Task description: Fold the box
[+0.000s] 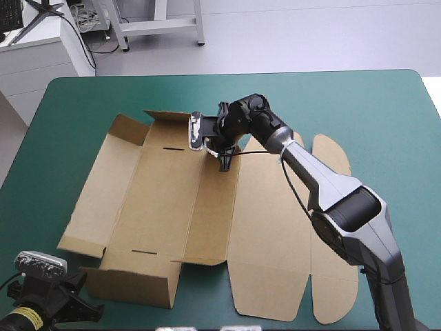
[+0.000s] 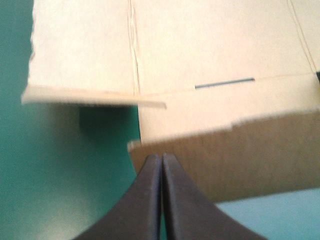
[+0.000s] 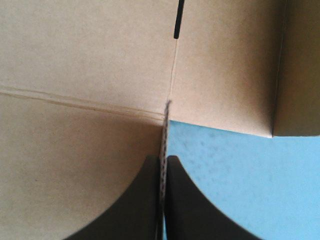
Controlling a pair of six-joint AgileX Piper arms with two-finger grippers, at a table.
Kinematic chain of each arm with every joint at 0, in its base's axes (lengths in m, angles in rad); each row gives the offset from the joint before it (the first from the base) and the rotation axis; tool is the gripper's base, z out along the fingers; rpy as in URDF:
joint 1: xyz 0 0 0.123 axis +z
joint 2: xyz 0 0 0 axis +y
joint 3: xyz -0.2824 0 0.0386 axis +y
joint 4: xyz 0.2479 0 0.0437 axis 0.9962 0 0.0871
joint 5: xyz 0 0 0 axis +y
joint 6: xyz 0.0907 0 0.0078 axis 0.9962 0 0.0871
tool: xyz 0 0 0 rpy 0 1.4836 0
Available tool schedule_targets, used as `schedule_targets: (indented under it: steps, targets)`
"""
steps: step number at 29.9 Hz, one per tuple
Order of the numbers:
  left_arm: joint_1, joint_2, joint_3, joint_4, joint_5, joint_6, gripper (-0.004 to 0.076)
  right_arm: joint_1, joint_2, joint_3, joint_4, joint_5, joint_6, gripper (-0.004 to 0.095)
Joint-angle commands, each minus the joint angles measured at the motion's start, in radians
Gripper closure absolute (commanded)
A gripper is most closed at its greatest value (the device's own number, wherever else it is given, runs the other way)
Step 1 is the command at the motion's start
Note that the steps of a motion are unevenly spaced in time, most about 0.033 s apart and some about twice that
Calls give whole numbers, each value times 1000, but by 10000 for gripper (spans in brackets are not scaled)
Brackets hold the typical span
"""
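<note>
High view: the brown box (image 1: 165, 207) lies opened out on the teal-green cover (image 1: 386, 110), a cut sheet only partly raised. Its nearest wall (image 1: 134, 284) stands up, the side panel (image 1: 89, 200) away from the right arm tilts upward, and two small flaps (image 1: 169, 123) rise at the box's far end. The half of the box toward the right arm lies flat, with rounded tabs (image 1: 332, 157) at its outer corners.

The right gripper (image 1: 224, 163) reaches across that flat half to the box's far end, at the crease beside the middle panel. In the right wrist view its fingers (image 3: 145, 200) are clenched on a thin edge of the box's board (image 3: 164, 135), seen end on between them. A dark slot (image 3: 178, 20) is cut in the box ahead of it.

The left gripper (image 2: 161, 160) sits just off the box's near corner, apart from the board. Its fingers are pressed together with nothing between them. The box's raised near wall (image 2: 235, 160) stands just ahead of it, and another slot (image 2: 225, 82) shows in the box floor beyond that wall.
</note>
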Motion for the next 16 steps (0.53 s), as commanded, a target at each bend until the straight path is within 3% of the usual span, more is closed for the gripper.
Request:
schedule_targets:
  steps: [1,10,12,16]
  targets:
    - [-2,15,-26,1,-57,-7,734,22,-67,-37,48,-29,-65,913]
    - [-2,15,-26,1,-57,-7,734,26,-67,-37,47,-47,14,895]
    - [-2,15,-26,1,-57,-7,734,28,-67,-37,37,-48,20,835]
    - [-2,15,-26,1,-57,-4,734,30,-69,-37,8,-52,45,608]
